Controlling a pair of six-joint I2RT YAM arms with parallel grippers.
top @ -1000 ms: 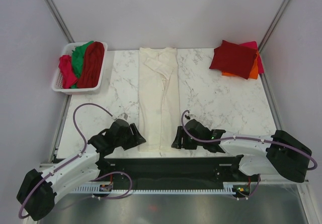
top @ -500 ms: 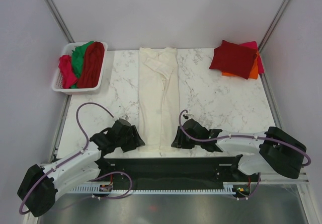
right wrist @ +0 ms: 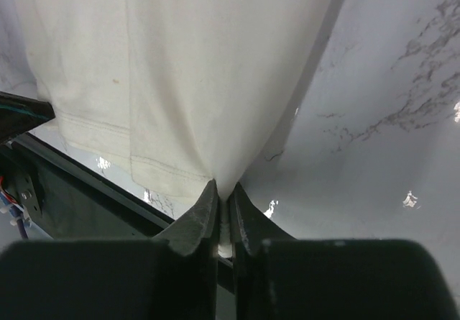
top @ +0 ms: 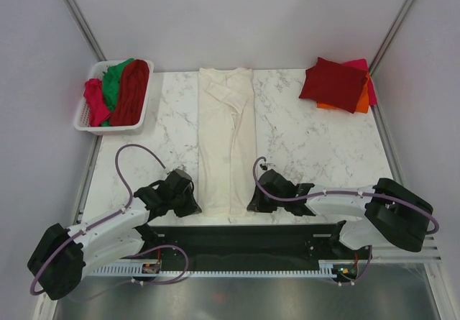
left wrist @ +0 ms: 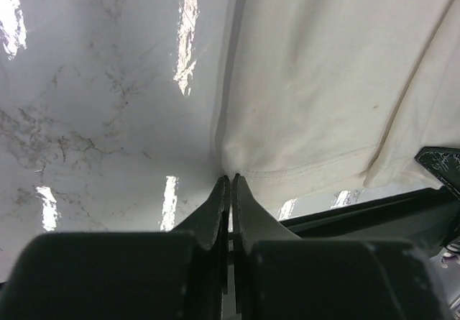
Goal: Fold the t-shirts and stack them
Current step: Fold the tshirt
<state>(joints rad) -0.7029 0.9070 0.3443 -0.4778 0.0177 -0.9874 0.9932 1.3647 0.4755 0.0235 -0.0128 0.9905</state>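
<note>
A cream-white t-shirt (top: 226,140), folded into a long narrow strip, lies down the middle of the marble table. My left gripper (top: 194,206) is at its near left corner. In the left wrist view the jaws (left wrist: 230,178) are shut, with the hem corner of the shirt (left wrist: 323,83) pinched at their tips. My right gripper (top: 253,205) is at the near right corner. In the right wrist view it (right wrist: 222,187) is shut on a tuck of the cloth (right wrist: 180,61) that rises between the fingers. A dark red t-shirt (top: 334,81) tops a folded stack at the back right.
A white slotted basket (top: 83,122) at the back left holds dark red (top: 131,90), green (top: 113,81) and magenta (top: 94,98) shirts. Pink (top: 363,68) and orange (top: 361,103) edges show under the stack. The table's near edge and a dark rail (top: 244,235) lie just on the near side of both grippers.
Both grippers have gone from open to shut on the near hem corners of the cream shirt. Both arms have edged slightly inward toward it.
</note>
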